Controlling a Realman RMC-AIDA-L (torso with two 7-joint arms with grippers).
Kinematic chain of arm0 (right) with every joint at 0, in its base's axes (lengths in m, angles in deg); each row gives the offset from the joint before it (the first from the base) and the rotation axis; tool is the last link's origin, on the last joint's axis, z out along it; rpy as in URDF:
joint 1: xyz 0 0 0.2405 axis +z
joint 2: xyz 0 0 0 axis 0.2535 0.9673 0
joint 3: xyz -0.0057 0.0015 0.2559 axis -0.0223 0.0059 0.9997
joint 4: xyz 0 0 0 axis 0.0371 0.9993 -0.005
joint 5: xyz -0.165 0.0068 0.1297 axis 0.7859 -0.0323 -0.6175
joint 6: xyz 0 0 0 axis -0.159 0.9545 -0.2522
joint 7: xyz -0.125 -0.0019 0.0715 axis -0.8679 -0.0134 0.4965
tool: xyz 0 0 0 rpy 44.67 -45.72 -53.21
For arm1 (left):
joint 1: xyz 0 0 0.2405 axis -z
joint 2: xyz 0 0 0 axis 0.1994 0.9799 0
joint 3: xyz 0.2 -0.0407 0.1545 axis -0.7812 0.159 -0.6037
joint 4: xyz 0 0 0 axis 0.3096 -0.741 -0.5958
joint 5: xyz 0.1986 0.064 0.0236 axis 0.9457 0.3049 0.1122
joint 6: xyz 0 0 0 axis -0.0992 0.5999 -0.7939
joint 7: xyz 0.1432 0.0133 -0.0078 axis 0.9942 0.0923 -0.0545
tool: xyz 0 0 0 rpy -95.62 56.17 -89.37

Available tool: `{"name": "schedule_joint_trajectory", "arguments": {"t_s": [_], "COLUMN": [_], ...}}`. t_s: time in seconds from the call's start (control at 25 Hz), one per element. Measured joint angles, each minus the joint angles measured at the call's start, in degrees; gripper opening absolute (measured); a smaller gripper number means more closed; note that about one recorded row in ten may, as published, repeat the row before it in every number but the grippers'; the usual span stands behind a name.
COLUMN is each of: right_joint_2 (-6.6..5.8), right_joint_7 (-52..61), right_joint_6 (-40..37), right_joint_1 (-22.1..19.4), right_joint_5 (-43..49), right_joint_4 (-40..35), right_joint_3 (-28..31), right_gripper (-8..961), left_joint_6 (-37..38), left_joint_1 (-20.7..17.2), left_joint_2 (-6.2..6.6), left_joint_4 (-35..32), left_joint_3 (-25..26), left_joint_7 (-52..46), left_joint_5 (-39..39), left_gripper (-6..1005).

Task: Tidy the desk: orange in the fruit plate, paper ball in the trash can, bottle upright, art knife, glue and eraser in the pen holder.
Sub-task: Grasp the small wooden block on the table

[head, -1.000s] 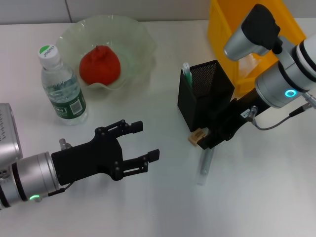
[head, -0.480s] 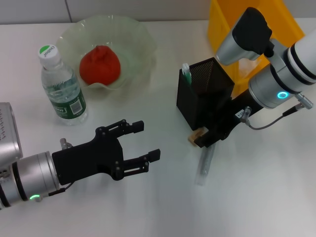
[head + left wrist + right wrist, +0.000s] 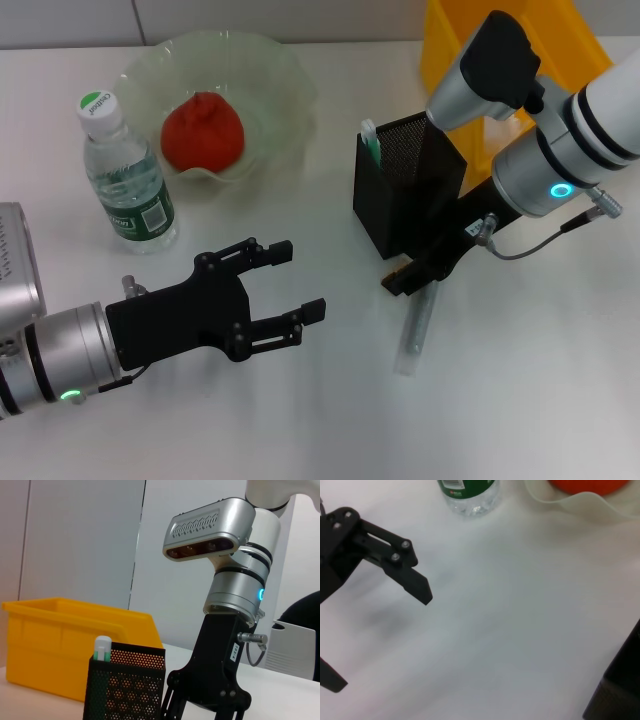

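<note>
A: Colours on my desk (image 3: 300,420)?
B: Plain white. Orange (image 3: 203,131) red-orange, in a pale-green see-thru fruit plate (image 3: 285,75).
A: Bottle (image 3: 126,180)?
B: Clear, green label, green & white cap. Pen holder (image 3: 408,185) black mesh; trash can (image 3: 445,50) bright yellow; glue (image 3: 415,325) grey, translucent. My left gripper (image 3: 300,285) – black.

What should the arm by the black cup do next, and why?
Probably keep the right gripper low by the pen holder and close its fingers. It sits low by the holder's front corner, still part open, so it has yet to grip anything. The glue lies on the desk beside it. The left gripper hovers open, apart.
</note>
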Motion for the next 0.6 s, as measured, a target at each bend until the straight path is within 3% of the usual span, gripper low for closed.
{"name": "schedule_joint_trajectory", "arguments": {"t_s": [0.6], "right_joint_2": [0.0], "right_joint_7": [0.64], "right_joint_6": [2.73], "right_joint_1": [1.0], "right_joint_5": [0.09], "right_joint_4": [1.83], "right_joint_3": [-3.81], "right_gripper": [620], "left_joint_6": [0.39], "left_joint_1": [-0.14], "left_joint_2": [0.09], "left_joint_4": [-0.02], "left_joint_3": [0.01], "left_joint_7": [0.13], "left_joint_5": [0.0], "left_gripper": [802]}}
